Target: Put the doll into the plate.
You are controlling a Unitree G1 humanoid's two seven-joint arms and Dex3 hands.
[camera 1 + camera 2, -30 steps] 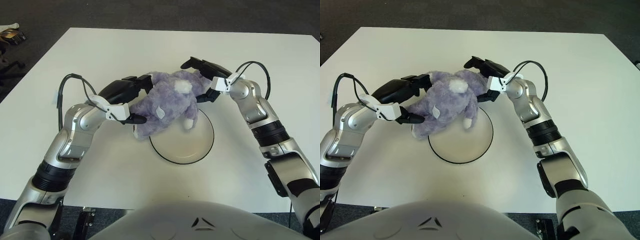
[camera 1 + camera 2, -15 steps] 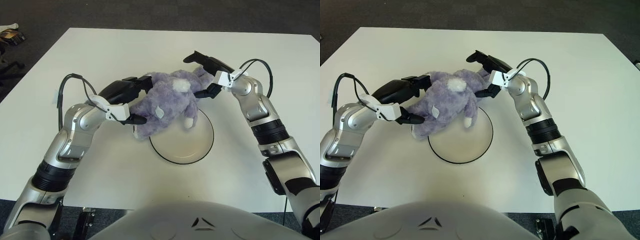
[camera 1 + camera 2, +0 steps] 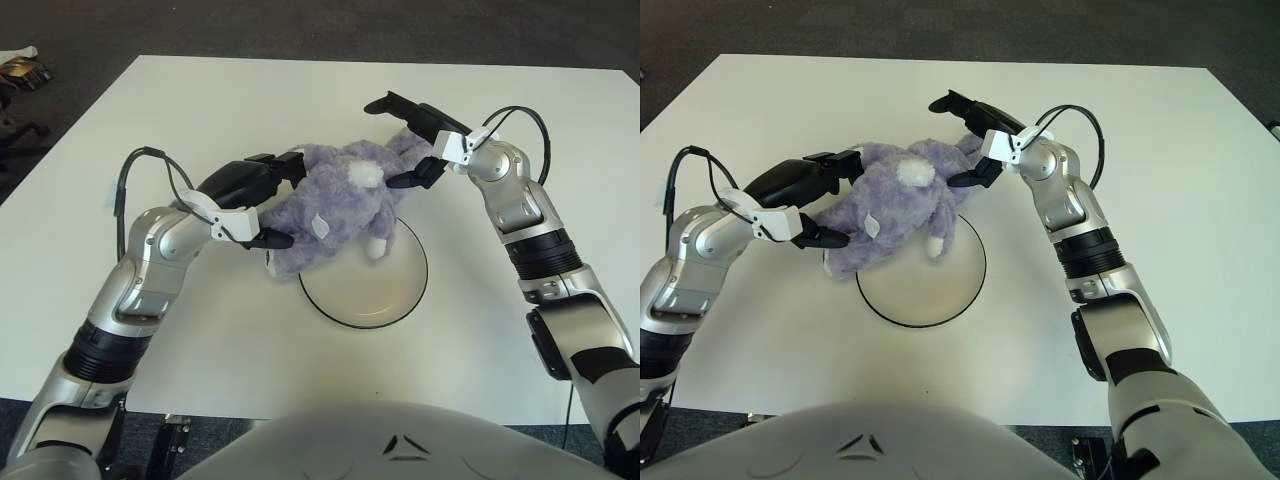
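The doll (image 3: 335, 205) lies at the centre of the frame, half over the upper-left rim of the plate (image 3: 405, 300). It is grasped by the left hand (image 3: 250, 195); the right hand (image 3: 420, 135) is spread, holding nothing. The doll should be shifted toward the lower right, until it is fully inside the rim.

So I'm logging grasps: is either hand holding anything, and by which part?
The left hand grips the purple doll at its left end; the right hand is open.
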